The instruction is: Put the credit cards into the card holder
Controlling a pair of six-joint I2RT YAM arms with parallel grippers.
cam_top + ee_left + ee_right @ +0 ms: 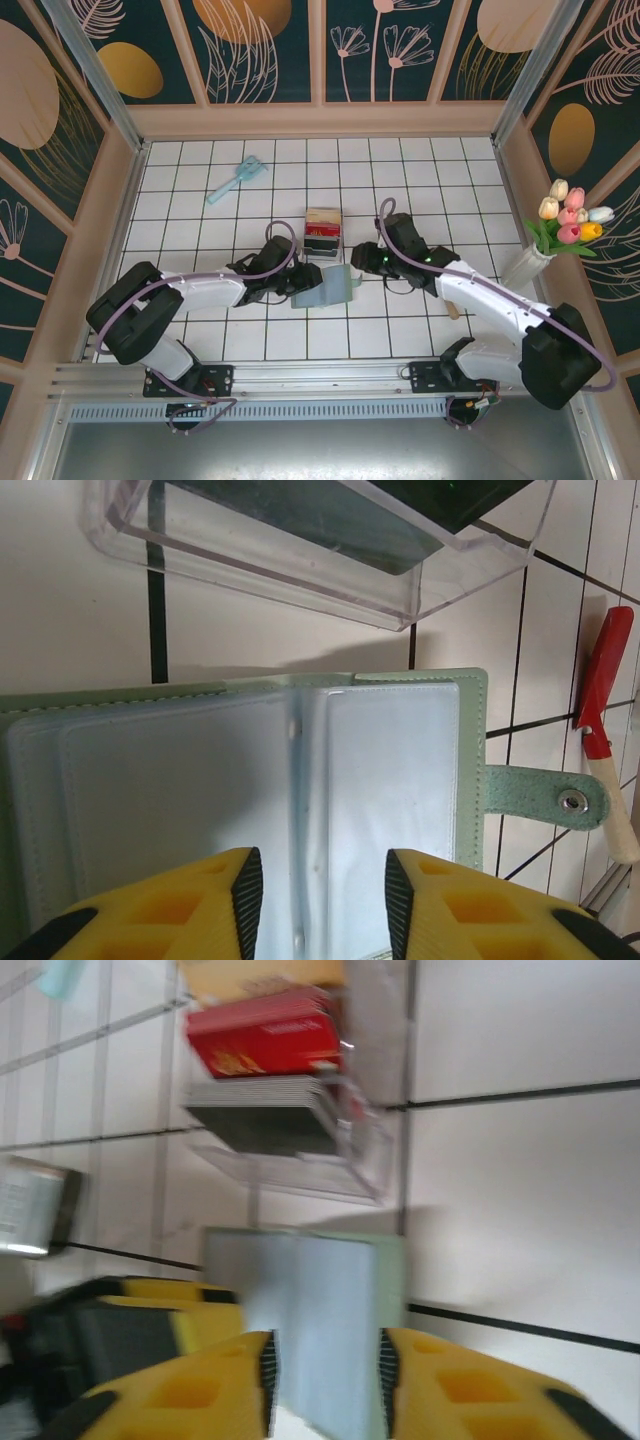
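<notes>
Sage-green card holder [322, 287] open at table centre, clear sleeves up, left gripper [320, 880] jaws apart over the sleeves, right gripper [325, 1360] jaws apart in the air beside the holder, credit cards [265, 1035] stacked in clear box [300, 570] just beyond on the far side, red card's print too blurred to read.

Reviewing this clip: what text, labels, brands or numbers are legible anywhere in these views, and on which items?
No text here can be read.
Red card in the clear box: pale print, too blurred to read.
Card stack in the top view: markings too small to read.
Card holder: clear sleeves and a snap tab, no lettering visible.
</notes>
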